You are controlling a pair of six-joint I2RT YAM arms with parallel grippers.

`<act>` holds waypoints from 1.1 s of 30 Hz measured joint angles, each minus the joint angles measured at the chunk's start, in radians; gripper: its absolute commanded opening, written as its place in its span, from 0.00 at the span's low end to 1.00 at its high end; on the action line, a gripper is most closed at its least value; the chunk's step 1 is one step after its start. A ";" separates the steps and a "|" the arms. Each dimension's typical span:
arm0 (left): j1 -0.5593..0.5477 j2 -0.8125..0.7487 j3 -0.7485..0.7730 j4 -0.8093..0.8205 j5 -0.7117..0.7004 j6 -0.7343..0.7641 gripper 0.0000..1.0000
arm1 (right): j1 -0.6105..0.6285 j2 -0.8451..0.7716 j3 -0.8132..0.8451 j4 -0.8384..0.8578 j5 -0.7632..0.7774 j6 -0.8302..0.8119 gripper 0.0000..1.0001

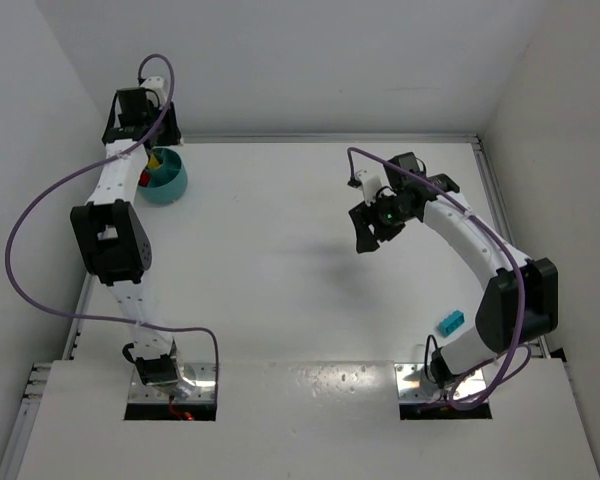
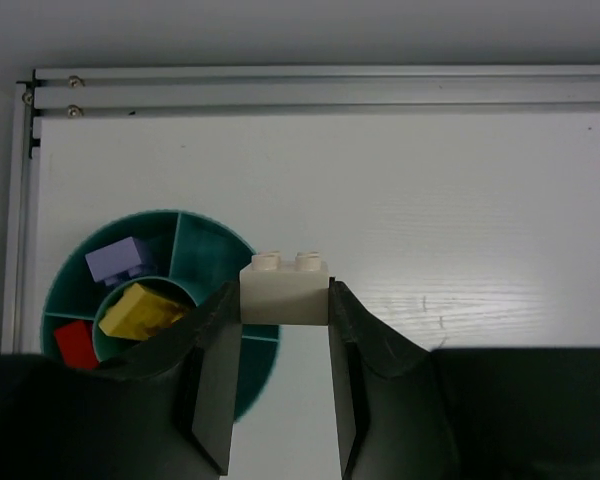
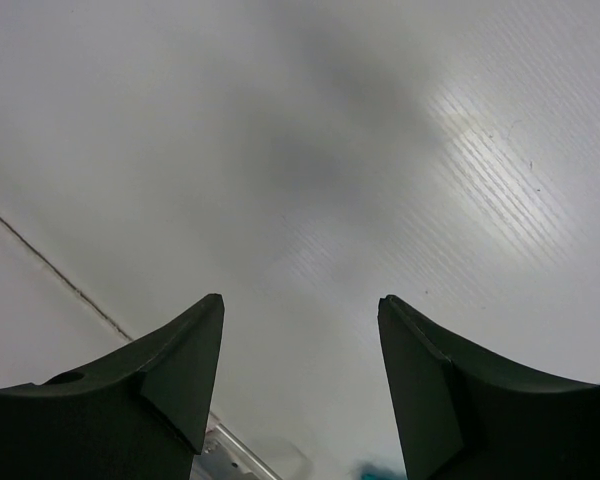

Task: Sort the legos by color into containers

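My left gripper (image 2: 285, 300) is shut on a cream-white lego brick (image 2: 285, 288), studs pointing away, held just right of the round teal bowl (image 2: 212, 250). The bowl's compartments hold a purple lego (image 2: 118, 262), a yellow lego (image 2: 138, 310) and a red lego (image 2: 75, 344). In the top view the bowl (image 1: 172, 184) sits at the far left, partly under the left arm. A cyan lego (image 1: 451, 322) lies on the table near the right arm's base. My right gripper (image 1: 372, 238) is open and empty above the bare table; it also shows in the right wrist view (image 3: 300, 310).
An aluminium rail (image 2: 320, 90) and the white back wall run just beyond the bowl. The left side wall is close to the bowl. The right arm's elbow (image 1: 520, 295) hangs over the table beside the cyan lego.
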 measured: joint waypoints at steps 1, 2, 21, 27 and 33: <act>0.008 0.019 0.018 0.002 0.005 0.004 0.05 | -0.001 0.000 -0.001 0.000 -0.003 0.000 0.64; 0.017 0.037 0.037 0.001 0.013 0.009 0.07 | -0.002 0.000 -0.001 0.000 -0.008 0.000 0.64; 0.051 0.171 0.116 -0.008 0.080 0.137 0.14 | -0.018 0.000 -0.002 -0.001 -0.026 0.000 0.64; 0.054 0.212 0.149 -0.042 0.080 0.163 0.17 | -0.019 0.003 -0.002 -0.003 -0.025 0.000 0.62; 0.058 0.215 0.153 -0.060 0.081 0.184 0.21 | -0.019 0.010 -0.002 -0.003 -0.025 0.000 0.62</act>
